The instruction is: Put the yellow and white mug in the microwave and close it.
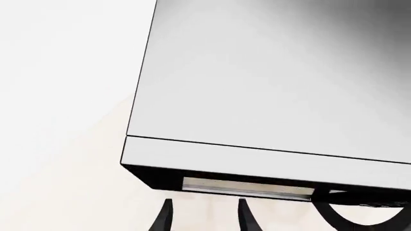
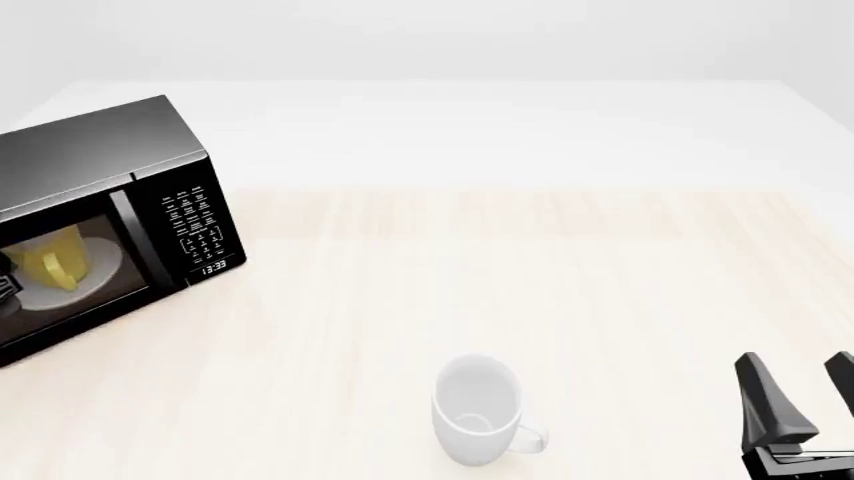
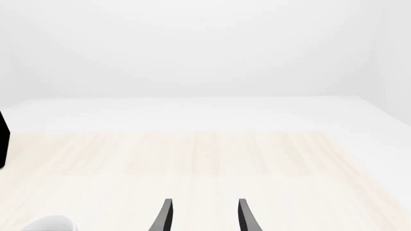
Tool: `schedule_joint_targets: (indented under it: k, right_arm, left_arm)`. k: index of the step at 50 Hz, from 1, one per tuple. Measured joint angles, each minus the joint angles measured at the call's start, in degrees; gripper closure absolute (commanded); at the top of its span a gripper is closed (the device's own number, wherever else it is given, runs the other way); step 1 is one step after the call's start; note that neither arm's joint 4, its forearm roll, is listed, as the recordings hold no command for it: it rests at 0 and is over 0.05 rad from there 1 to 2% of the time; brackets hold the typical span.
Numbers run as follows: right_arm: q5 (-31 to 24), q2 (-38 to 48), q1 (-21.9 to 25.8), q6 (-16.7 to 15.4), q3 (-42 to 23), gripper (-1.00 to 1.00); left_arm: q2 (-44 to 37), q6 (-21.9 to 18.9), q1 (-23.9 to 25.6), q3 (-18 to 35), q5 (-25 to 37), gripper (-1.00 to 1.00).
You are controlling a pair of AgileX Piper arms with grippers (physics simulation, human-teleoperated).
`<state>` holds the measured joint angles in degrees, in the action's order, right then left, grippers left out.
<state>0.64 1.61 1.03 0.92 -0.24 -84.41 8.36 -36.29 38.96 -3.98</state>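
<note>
The yellow and white mug stands inside the black microwave at the table's far left, on the round white plate, seen through the dark window. The door looks flush with the front face. In the left wrist view my left gripper is open and holds nothing. It sits close to the microwave, by the top front edge. My right gripper is open and holds nothing near the table's front right corner. It also shows in the right wrist view.
A larger all-white mug stands upright on the table near the front middle, left of my right gripper; its rim shows in the right wrist view. The keypad and display face front right.
</note>
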Motion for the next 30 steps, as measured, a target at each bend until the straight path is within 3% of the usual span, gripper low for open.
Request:
schedule_joint_targets:
  k: [30]
  right_arm:
    - [0.0, -0.01, 0.0, 0.0, 0.0, -1.0]
  left_arm:
    - [19.87, -2.07, 2.78, -3.94, 7.38, -1.0]
